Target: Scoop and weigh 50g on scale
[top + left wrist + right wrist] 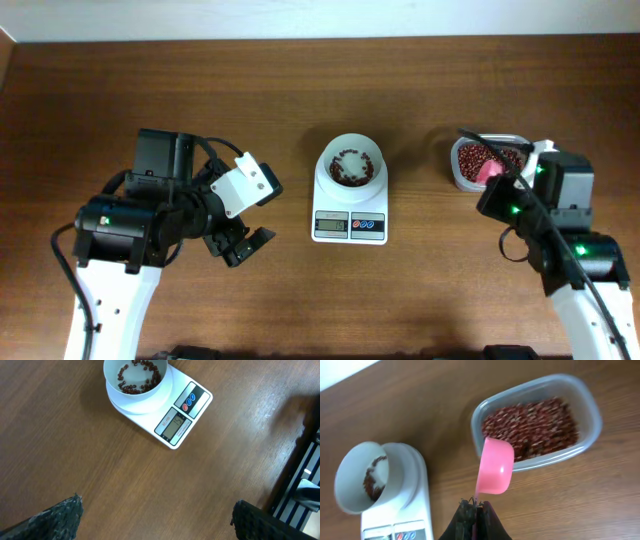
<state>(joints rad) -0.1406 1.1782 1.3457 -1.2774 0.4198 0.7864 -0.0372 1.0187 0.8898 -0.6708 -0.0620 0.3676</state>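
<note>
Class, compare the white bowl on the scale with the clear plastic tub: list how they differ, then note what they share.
The bowl is round and opaque white; the tub is rectangular with rounded corners and clear. The bowl stands on the scale; the tub sits directly on the table. The bowl holds a thin scatter of beans; the tub's floor is covered by them. Both are open-topped and hold red-brown beans.

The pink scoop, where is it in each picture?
Overhead: pink scoop at far right, over the clear tub.
Left wrist: not in it.
Right wrist: middle, its handle pinched in the right pincer.
Shared landmark: the white scale, in all three.
</note>
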